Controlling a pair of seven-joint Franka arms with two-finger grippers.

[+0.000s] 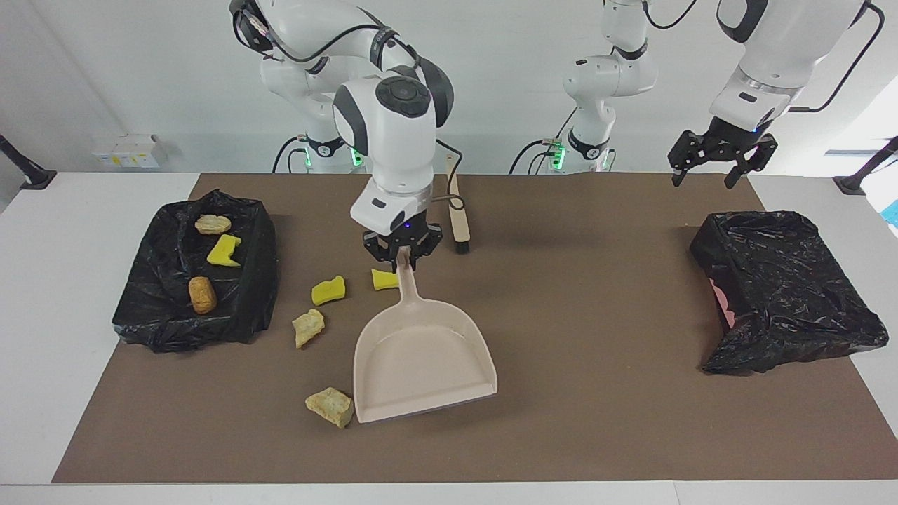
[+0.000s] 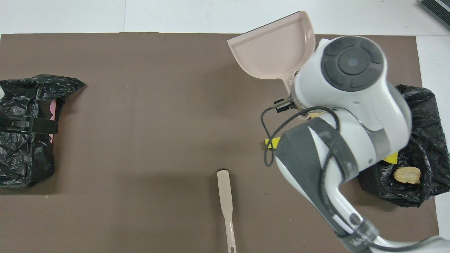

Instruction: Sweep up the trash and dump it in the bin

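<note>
1. Your right gripper (image 1: pixel 402 258) sits clamped on the handle of the beige dustpan (image 1: pixel 421 361), holding it over the brown mat (image 1: pixel 561 393) toward the right arm's end of the worktop (image 1: pixel 42 393).
2. The pan points away from the robots, its open lip well above the mat.
3. A pale beige chunk (image 1: pixel 329 407) lies on the mat below the pan's corner, the trash farthest from the robots.
4. Another beige chunk (image 1: pixel 308 327) and two yellow sponge pieces (image 1: pixel 328 290) (image 1: pixel 385 280) lie loose on the mat, between the pan's handle and the black-lined bin (image 1: pixel 245 308) at the right arm's end.
5. Inside that bin rest three pieces: a beige chunk (image 1: pixel 212 224), a yellow sponge scrap (image 1: pixel 224 251) and the brown oval lump (image 1: pixel 202 294).
6. Your left gripper (image 1: pixel 715 170) hangs with its fingers apart and nothing between them, over the mat's edge near a second black-lined bin (image 1: pixel 786 294) (that arm waits).
7. The brush (image 1: pixel 458 210) lies on the mat close to the robots, bristles pointing away from them.
</note>
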